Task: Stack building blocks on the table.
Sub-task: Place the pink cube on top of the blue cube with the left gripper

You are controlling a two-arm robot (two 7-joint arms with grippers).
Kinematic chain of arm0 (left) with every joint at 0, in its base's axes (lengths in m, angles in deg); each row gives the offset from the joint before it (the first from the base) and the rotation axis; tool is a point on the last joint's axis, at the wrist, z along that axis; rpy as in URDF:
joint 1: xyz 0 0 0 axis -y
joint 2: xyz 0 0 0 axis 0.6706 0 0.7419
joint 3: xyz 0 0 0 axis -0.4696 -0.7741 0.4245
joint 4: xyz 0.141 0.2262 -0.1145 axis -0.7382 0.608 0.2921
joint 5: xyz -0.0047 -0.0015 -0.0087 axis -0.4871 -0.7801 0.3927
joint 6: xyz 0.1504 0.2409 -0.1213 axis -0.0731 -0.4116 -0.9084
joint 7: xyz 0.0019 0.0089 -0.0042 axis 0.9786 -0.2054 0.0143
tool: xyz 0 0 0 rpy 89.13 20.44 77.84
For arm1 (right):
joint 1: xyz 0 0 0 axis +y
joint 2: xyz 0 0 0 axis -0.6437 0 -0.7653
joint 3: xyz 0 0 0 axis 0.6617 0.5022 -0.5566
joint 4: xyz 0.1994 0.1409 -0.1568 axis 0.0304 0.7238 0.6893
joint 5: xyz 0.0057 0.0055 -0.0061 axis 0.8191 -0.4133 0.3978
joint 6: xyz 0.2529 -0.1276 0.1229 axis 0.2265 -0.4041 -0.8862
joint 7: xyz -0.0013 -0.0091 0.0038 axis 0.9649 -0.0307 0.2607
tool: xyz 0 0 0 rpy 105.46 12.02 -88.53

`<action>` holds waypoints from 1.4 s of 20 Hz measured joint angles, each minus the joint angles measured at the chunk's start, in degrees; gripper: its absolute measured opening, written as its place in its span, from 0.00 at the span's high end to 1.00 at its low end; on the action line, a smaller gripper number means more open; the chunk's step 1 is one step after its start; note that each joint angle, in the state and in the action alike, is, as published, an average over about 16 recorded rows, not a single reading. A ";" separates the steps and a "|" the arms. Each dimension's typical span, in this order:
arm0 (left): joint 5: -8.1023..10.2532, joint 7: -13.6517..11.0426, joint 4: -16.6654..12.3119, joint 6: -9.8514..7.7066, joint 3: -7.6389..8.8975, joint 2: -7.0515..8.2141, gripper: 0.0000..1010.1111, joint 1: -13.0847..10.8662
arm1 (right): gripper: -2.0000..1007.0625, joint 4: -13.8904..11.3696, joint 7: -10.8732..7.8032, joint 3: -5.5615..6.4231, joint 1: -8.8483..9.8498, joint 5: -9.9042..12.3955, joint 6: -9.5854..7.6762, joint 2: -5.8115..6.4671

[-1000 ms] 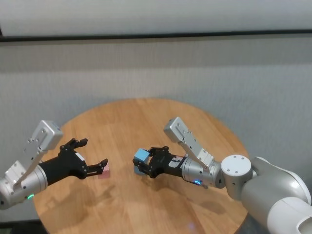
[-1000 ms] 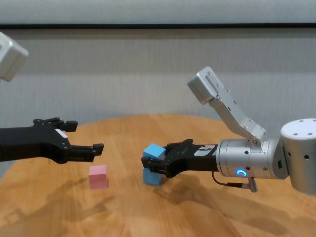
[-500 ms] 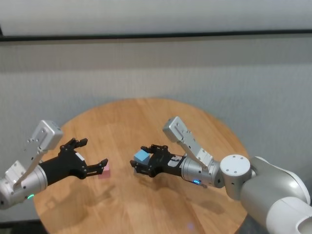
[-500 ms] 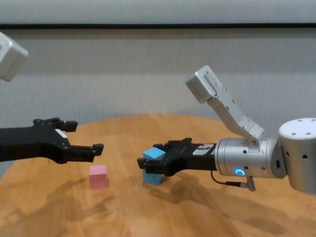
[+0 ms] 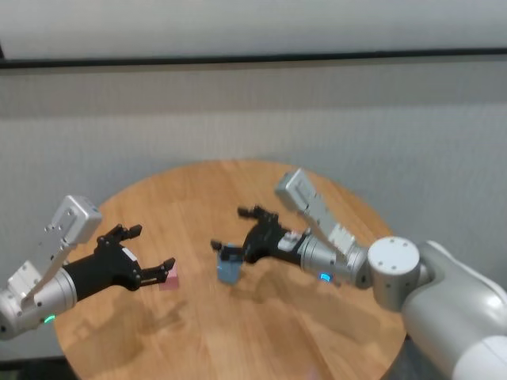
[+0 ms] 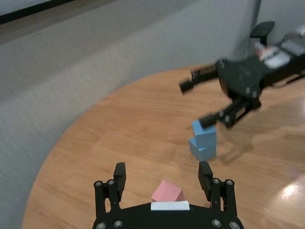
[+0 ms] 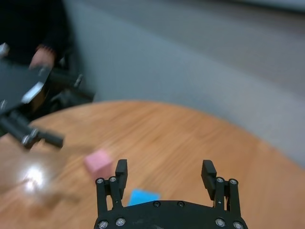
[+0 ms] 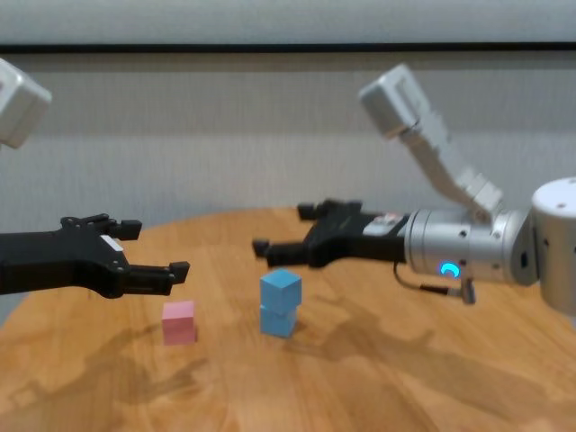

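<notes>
The pink cube [image 8: 178, 321] sat on the table [image 8: 360, 378], left of the blue stack and apart from it. The left gripper [image 8: 148, 252] hovered just above the pink cube, fingers spread, holding nothing. One blue cube [image 8: 280, 288] rested on the other [image 8: 276, 319], seemingly a little askew. Just above and behind the stack, the right gripper [image 8: 283, 234] hung with fingers apart, empty.

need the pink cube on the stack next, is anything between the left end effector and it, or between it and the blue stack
Nothing visible. The open left end effector hovers just above the pink cube, with only bare table between that cube and the blue stack. The open right end effector hangs above and just behind the stack, so it may crowd the placing.
</notes>
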 joint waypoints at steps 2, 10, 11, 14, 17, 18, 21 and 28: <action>0.00 0.00 0.00 0.00 0.00 0.00 0.01 0.00 | 0.08 -5.06 1.24 0.49 2.07 0.29 -1.10 1.62; 0.00 0.00 0.00 0.00 0.00 0.00 0.01 0.00 | 0.00 -23.55 7.68 2.56 10.62 1.01 -5.68 8.31; 0.00 0.00 0.00 0.00 0.00 0.00 0.01 0.00 | 0.00 -25.39 8.40 2.74 11.61 0.97 -6.26 9.05; 0.00 0.00 0.00 0.00 0.00 0.00 0.01 0.00 | 0.00 -30.03 10.16 3.15 14.22 0.83 -8.04 10.87; 0.00 0.00 0.00 0.00 0.00 0.00 0.01 0.00 | 0.00 -33.06 11.36 3.33 16.07 0.67 -9.43 12.01; 0.01 -0.01 0.00 0.00 0.00 0.00 0.01 0.00 | 0.00 -33.76 11.63 3.35 16.53 0.61 -9.78 12.26; 0.06 0.07 0.08 -0.06 0.06 0.05 0.01 -0.04 | 0.00 -35.09 12.18 3.31 17.46 0.47 -10.48 12.73; 0.46 0.61 0.72 -0.58 0.77 0.66 0.01 -0.47 | 0.00 -35.16 12.31 3.23 17.56 0.38 -10.56 12.76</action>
